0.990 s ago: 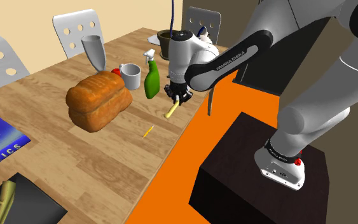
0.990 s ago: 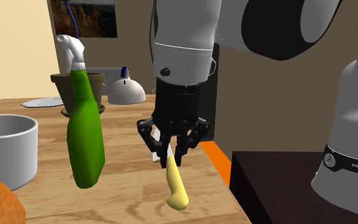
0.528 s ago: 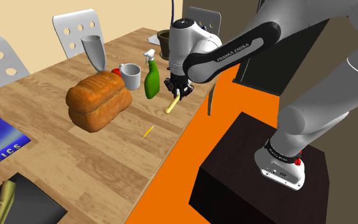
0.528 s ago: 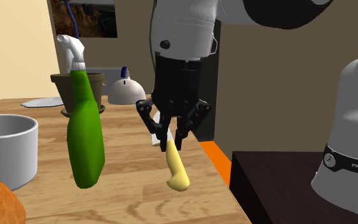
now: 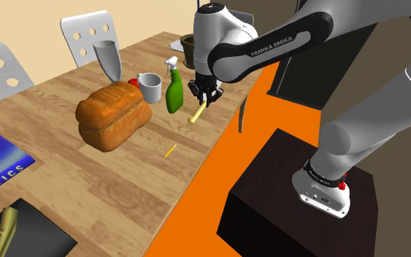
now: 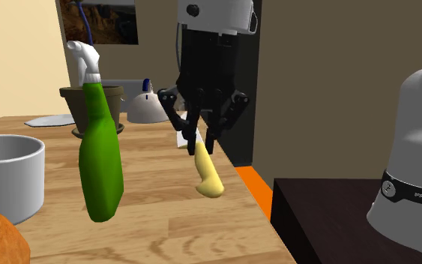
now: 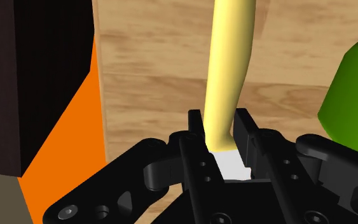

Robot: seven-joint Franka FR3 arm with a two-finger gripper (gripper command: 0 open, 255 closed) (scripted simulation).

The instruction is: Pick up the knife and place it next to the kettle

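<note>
My black gripper [image 5: 205, 98] hangs above the wooden table [image 5: 123, 179], near its edge, shut on a knife. The knife has a pale yellow handle [image 5: 196, 115] that dangles below the fingers, clear of the tabletop. In the second exterior view the gripper [image 6: 196, 142] clasps the knife's handle near the white blade while the handle's other end points down. The wrist view shows both fingers pressed against the knife [image 7: 231, 70], with my gripper [image 7: 220, 124] closed round it. The white domed kettle [image 6: 148, 107] with a blue knob stands behind on the table, beyond the gripper.
A green spray bottle [image 5: 174, 91] stands just beside the gripper, with a white mug [image 5: 150, 87], a bread loaf [image 5: 114, 113] and a dark plant pot [image 6: 89, 109] nearby. A small yellow sliver [image 5: 170, 151] lies on the table. Orange floor [image 5: 211, 190] separates table and stand [image 5: 298, 204].
The gripper has lifted higher above the table with the knife still clasped, rising nearly straight up. Nothing else has moved.
</note>
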